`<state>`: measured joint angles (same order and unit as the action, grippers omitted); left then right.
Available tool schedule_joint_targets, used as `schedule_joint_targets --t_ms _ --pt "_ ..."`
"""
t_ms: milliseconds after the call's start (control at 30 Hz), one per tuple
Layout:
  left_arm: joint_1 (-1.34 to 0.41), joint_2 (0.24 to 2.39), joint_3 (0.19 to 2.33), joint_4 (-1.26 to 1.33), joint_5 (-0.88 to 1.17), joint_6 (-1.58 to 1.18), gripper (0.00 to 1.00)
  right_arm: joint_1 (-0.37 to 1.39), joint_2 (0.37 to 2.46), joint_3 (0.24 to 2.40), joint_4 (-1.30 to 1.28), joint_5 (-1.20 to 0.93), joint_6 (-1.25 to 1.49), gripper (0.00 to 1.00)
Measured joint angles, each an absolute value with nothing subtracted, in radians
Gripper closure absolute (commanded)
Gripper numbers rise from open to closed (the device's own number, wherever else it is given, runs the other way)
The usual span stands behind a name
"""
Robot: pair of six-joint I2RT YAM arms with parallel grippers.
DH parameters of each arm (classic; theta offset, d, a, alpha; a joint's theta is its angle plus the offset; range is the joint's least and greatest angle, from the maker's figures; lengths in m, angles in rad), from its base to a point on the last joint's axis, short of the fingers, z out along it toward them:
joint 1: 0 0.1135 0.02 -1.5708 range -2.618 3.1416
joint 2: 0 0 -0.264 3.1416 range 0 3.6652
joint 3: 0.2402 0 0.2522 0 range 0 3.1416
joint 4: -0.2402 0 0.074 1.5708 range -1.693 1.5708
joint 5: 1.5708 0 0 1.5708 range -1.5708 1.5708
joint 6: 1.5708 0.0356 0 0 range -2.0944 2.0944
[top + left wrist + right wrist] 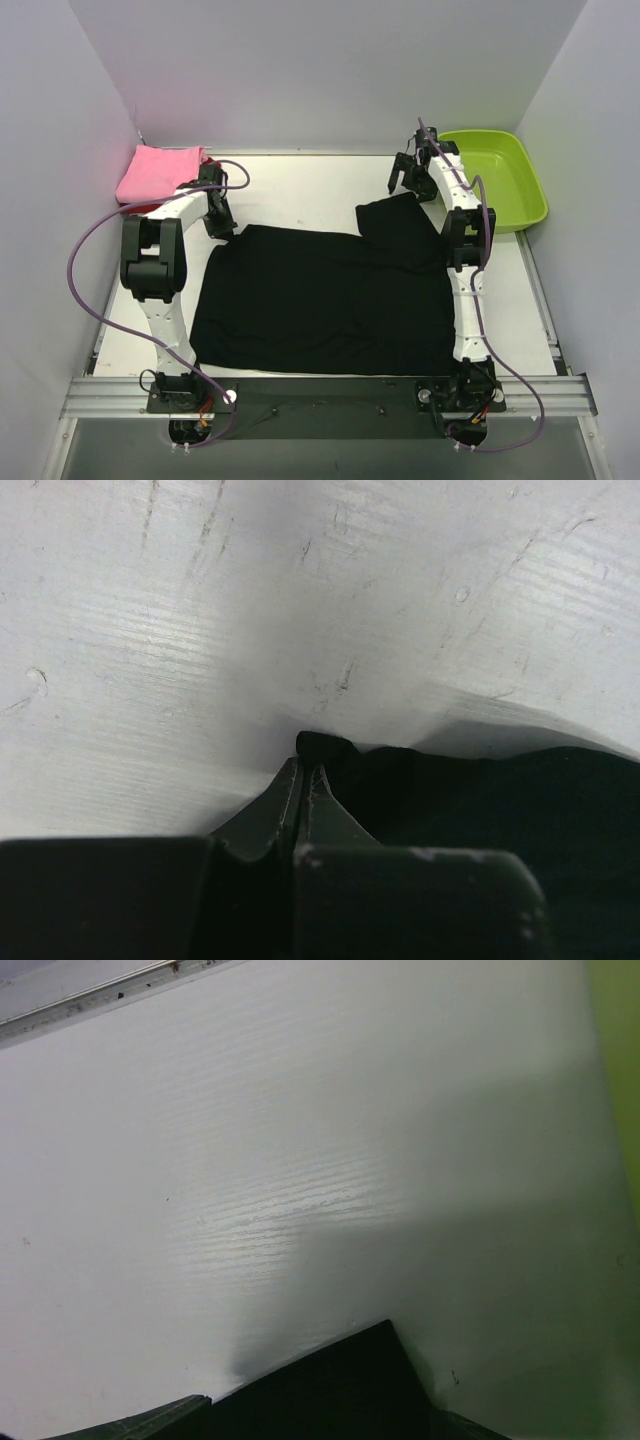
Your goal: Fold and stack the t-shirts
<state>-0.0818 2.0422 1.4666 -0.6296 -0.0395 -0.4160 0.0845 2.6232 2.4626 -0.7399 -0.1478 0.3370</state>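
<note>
Now | black shirt (330, 290) spread mid counter (300, 185), long axis left to right | left jaws clamped on its far-left corner | right jaws apart, just beyond far-right sleeve | pink shirt (158, 172) folded, far-left corner.

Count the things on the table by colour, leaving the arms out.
Pink shirt: 1
Black shirt: 1
Dark red cloth, only a sliver showing under the pink one: 1
Lime-green tub: 1
Total: 4
</note>
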Motion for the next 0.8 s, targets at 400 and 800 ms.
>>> schedule_joint_targets --t_ms 400,800 --pt "-0.081 2.042 1.467 -0.630 -0.039 -0.416 1.00 0.078 2.631 2.471 -0.749 -0.168 0.369 0.55" --pt "-0.080 2.042 1.467 -0.630 -0.037 -0.416 1.00 0.078 2.632 2.453 -0.755 -0.193 0.399 0.99"
